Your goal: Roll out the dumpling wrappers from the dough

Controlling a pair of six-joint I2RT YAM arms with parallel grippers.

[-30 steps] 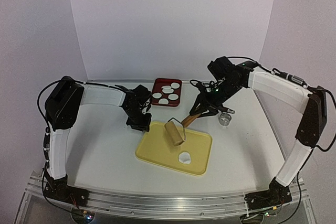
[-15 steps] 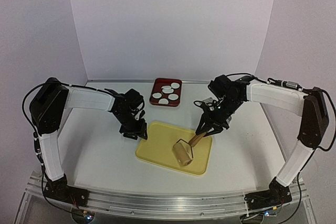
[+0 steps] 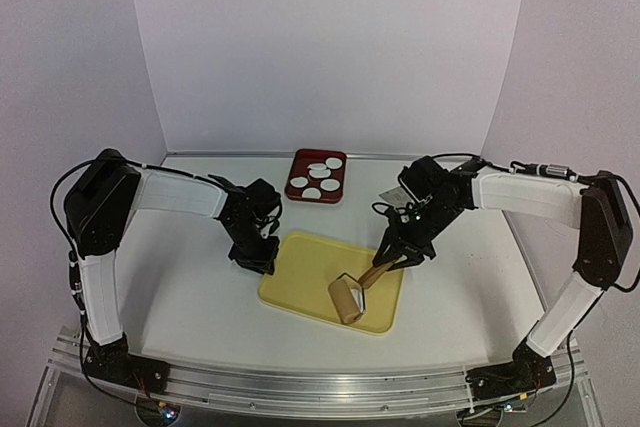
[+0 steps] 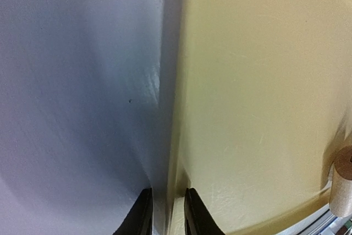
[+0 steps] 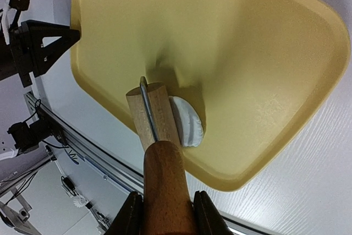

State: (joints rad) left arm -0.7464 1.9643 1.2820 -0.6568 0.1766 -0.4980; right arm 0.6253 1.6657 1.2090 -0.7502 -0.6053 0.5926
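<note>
- Right gripper (image 5: pixel 165 213) was clamped around the wooden handle of the roller (image 5: pixel 157 116), at the bottom centre of its wrist view, with one finger on each side of the handle.
- From overhead I saw that gripper (image 3: pixel 400 252) right of centre, above the far right edge of the yellow board (image 3: pixel 300 282). The roller (image 3: pixel 347 299) slanted down from it onto the board's lower right part.
- The dough (image 5: pixel 187 125) lay as a flattened white patch on the board (image 5: pixel 220 37). It was touching the roller's drum and stuck out from under its right side, near the board's lower rim.
- I saw the left gripper (image 3: pixel 258 262) at the board's left edge in the overhead view.
- In its wrist view the left gripper (image 4: pixel 166 213) sat at the bottom centre, jaws narrow. One finger was on the table side and one on the board (image 4: pixel 247 108) side, and they seemed to pinch the rim, though that close view was blurred.
- Six dumpling wrappers (image 3: pixel 312 193) lay in the red tray (image 3: pixel 305 159) at upper centre, well apart from the board.
- Both board and tray rested on the white table (image 3: pixel 180 287).
</note>
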